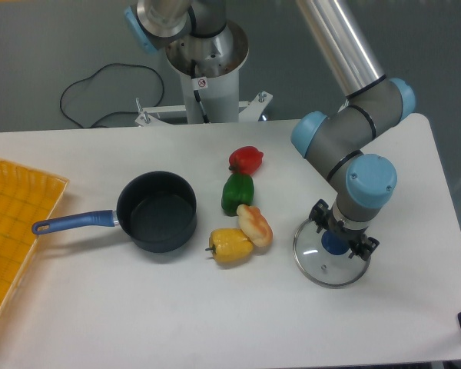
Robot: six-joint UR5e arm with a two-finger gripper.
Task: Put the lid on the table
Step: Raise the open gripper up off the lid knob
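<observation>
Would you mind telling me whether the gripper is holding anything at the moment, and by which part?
The gripper sits over the blue knob of the glass lid, which lies on the table. Whether the fingers are closed on the knob cannot be told.

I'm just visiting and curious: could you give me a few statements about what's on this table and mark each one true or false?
1. The lid sits on the saucepan. False: it lies on the white table, right of the vegetables.
2. The gripper is over the lid's blue knob. True.
3. The saucepan is full of peppers. False: it looks empty; the red pepper, green pepper and yellow pepper lie on the table.
4. A yellow tray is at the left edge. True.
5. The saucepan handle is red. False: it is blue.
</observation>
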